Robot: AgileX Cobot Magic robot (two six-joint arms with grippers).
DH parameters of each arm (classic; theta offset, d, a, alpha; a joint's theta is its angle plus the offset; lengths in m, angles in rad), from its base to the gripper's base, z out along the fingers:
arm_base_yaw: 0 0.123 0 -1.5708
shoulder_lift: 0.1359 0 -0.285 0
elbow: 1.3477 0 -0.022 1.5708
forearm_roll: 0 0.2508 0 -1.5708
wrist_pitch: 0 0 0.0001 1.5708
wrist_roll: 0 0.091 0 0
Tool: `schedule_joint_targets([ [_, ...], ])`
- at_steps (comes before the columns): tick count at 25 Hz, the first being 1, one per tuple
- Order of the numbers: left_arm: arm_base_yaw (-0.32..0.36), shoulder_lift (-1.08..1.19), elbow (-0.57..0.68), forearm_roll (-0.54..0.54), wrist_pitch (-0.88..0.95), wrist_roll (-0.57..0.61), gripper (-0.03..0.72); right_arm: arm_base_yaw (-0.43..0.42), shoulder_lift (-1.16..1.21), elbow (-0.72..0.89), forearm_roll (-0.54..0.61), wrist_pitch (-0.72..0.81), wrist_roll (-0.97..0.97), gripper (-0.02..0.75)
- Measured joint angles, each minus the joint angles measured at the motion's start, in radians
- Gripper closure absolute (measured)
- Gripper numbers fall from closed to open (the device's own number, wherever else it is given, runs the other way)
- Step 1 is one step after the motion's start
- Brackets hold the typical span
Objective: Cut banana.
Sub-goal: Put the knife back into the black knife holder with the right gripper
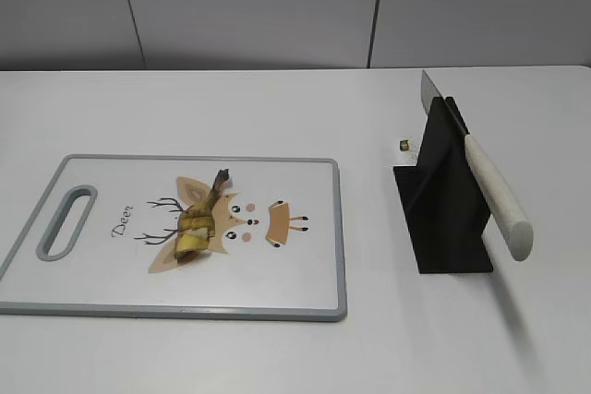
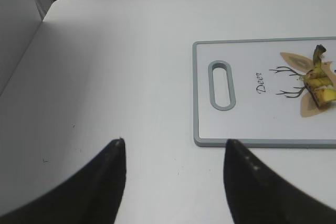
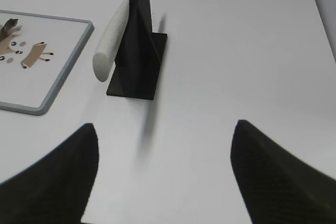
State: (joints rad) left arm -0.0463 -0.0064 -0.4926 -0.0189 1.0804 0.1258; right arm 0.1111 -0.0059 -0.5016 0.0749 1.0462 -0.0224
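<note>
The left gripper (image 2: pixel 173 153) hovers over bare white table (image 1: pixel 277 108) with its two dark fingers spread wide and nothing between them. Ahead of it and off to its right lies the cutting board (image 2: pixel 202 95), white with a grey rim and a slot handle nearest the fingers. Beyond that handle the word "Deer" is printed in script beside a cartoon deer face with antlers. The banana (image 1: pixel 199 219), a short yellow-brown piece with a dark stem, lies on that printed face, well apart from the left gripper.

The right gripper (image 3: pixel 165 137) is also spread, pinching nothing. Ahead of it, slightly to its left, stands the black knife stand (image 3: pixel 137 56), with the knife (image 3: pixel 110 40) resting in it, white handle slanting toward the gripper. A small dark object (image 1: pixel 404 144) sits by the stand; I cannot tell what it is.
</note>
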Motion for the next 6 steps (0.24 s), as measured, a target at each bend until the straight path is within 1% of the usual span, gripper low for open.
schedule_joint_targets([
  [6,0.000,0.000,0.000,0.000,0.000,0.000,0.114,0.000,0.000,0.000,0.000,0.000,0.000,0.146],
])
